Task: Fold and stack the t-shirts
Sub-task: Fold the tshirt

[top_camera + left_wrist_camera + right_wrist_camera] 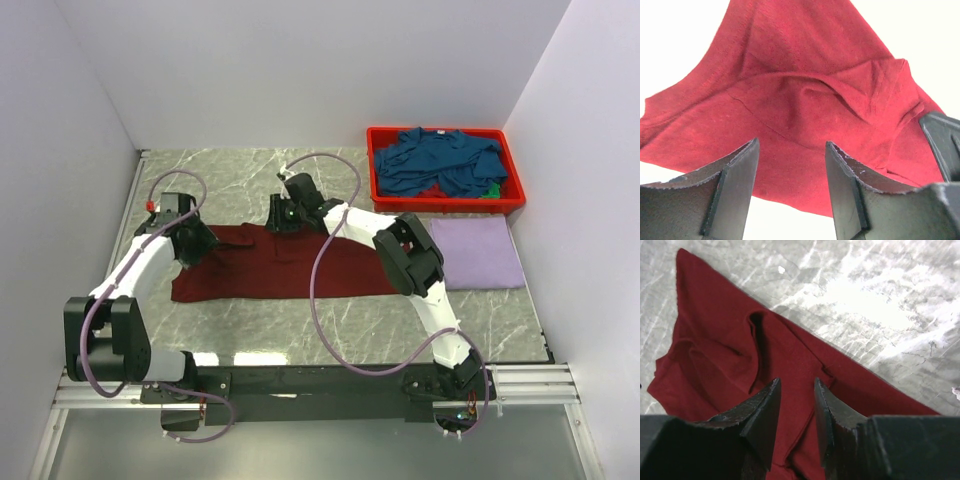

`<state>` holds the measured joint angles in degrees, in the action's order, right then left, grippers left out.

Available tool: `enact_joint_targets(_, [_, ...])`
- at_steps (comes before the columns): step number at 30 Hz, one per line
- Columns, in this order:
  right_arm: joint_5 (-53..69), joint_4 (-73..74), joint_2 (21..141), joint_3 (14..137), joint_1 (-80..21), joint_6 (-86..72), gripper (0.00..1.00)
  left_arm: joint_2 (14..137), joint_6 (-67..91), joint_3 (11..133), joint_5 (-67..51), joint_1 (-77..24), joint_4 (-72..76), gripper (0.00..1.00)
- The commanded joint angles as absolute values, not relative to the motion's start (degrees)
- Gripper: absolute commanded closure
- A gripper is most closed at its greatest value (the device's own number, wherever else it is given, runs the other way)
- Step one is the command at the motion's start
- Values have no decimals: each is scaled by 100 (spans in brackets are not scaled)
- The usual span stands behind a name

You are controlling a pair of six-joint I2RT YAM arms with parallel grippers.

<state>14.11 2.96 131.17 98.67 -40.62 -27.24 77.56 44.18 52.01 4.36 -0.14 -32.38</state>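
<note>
The maroon t-shirt (270, 268) lies spread on the marble bench (250, 335), directly under both sets of jaws. The left jaws stand well apart with nothing between them; rumpled cloth (805, 100) fills the view beyond their tips. The right jaws stand a narrow gap apart just above a raised fold of the same shirt (730, 355), clamped on nothing. Well beyond the right jaws, to their right, rests a folded lavender t-shirt (478, 252), and behind it teal t-shirts (440, 165) heaped in a red bin (445, 208).

The marble table (250, 330) bears 1 maroon shirt (250, 272) beneath the left fingers (735, 195) and right fingers (765, 415); 1 lavender shirt (478, 252) and 1 red bin (445, 207) lie farther right.
</note>
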Motion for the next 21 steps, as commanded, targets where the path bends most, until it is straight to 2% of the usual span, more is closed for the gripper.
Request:
enact_joint_targets(1, [1327, 123, 13297, 10072, -4034, -2821, 60, 7875, 4456, 5431, 396, -176, -3261, 39])
enact_joint_targets(14, [748, 35, 13263, 9818, -4017, -2997, 60, 8112, 4570, 5625, 483, -422, -3278, 38])
enact_joint_targets(21, [1150, 9, 13420, 10002, -3990, -2936, 60, 8226, 4614, 5678, 501, -492, -3287, 38])
